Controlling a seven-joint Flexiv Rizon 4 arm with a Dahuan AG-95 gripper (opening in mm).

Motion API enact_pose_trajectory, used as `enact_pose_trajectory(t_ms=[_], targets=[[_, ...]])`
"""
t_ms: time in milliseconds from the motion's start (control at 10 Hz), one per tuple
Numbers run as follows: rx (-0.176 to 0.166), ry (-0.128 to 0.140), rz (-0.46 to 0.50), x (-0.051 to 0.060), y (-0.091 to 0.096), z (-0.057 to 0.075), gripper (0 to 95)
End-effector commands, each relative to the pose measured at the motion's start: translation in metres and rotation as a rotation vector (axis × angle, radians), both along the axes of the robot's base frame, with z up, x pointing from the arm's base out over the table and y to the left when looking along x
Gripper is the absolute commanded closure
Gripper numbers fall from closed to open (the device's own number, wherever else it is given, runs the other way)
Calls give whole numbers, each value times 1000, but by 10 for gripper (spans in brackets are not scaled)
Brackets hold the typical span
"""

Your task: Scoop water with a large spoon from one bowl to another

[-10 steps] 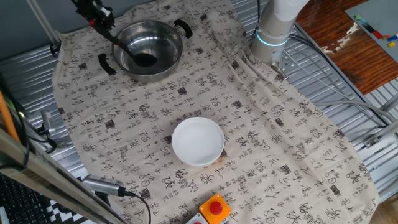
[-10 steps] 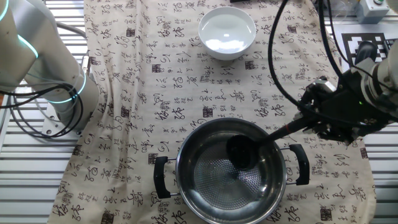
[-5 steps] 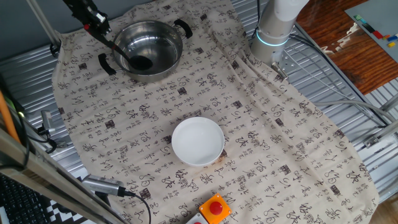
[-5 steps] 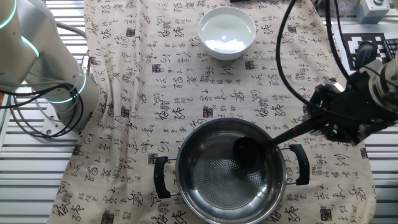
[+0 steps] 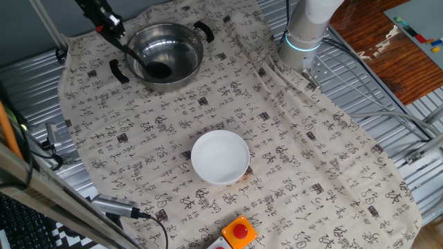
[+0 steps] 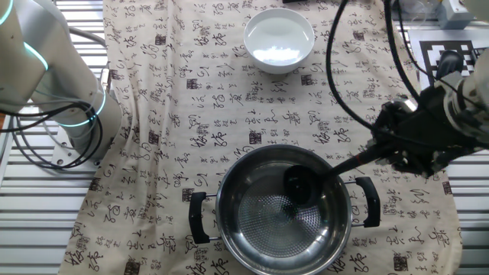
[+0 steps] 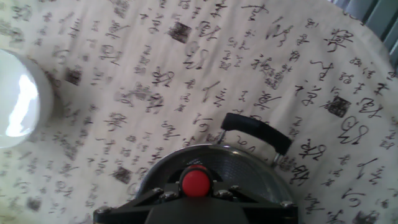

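Black against the shiny steel, the ladle's scoop [image 6: 299,183] hangs inside the steel pot [image 6: 283,210], with its thin handle rising out over the rim to the claw [image 6: 380,150], which is pinching it near the top; in the hand view the handle's red tip [image 7: 196,183] sits right at the camera, clamped between the fingers. Over the last second the scoop has only drifted a little within the pot, sliding toward one side and then partly back, while the claw shifted with it. That reads as stirring inside the pot. The white bowl [image 5: 220,157] stands well apart from the pot on the cloth [image 5: 304,159] that covers the tabletop, and water shows in it in the other fixed view. Nothing lies on the cloth between the two vessels. A red button [image 5: 240,230] sits near the bowl at the cloth's edge, off the path. The pot's rim and its black side handle [image 6: 368,202] under the ladle handle are what could catch on the lift out.
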State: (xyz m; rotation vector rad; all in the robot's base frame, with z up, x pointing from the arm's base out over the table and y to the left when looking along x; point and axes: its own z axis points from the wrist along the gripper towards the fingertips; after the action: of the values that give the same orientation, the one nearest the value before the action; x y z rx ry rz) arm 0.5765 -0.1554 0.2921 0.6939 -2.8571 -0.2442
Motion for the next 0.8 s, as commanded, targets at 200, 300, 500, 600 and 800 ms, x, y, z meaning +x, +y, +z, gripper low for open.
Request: enact_pose_trajectory(t_ms=[200,300,500,600,800], targets=[[48,-5,-12,-3,-2,4,950],[62,-4,-15,-4,-4,5,950],[76,-3,-17,-4,-5,6,950],[64,-3,-12,-4,-5,5,950],[46,-8,13,-6,-8,-1,950]])
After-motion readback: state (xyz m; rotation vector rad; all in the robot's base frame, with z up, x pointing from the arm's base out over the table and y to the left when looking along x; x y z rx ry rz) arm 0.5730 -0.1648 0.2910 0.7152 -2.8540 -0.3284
